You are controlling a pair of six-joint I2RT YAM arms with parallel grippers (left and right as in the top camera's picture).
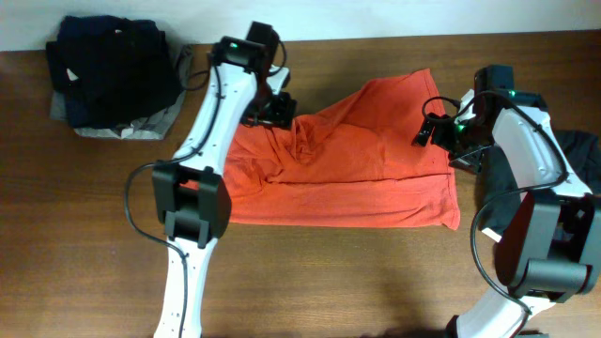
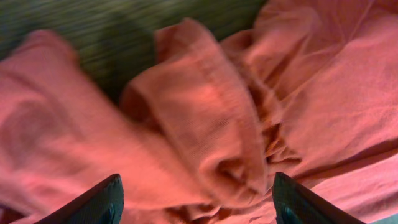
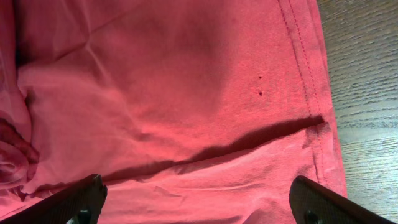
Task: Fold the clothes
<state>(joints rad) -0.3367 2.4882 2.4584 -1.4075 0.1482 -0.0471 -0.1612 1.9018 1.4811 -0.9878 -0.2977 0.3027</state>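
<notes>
Both grippers are seen with jaws spread wide and nothing clamped: the left gripper (image 2: 196, 186) is held over a bunched ridge at the upper left of the T-shirt (image 1: 357, 174), the right gripper (image 3: 196, 183) over flat cloth near its right hem. The shirt is laid mid-table (image 1: 310, 282), partly doubled over. Wrinkles may be trapped if that ridge is folded in unsmoothed, and the hem could be dragged askew if only one layer is pinched.

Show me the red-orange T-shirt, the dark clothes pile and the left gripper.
red-orange T-shirt (image 1: 366, 183), overhead view, flat middle part.
dark clothes pile (image 1: 113, 61), overhead view, top.
left gripper (image 2: 196, 190), left wrist view, midway between fingertips.
</notes>
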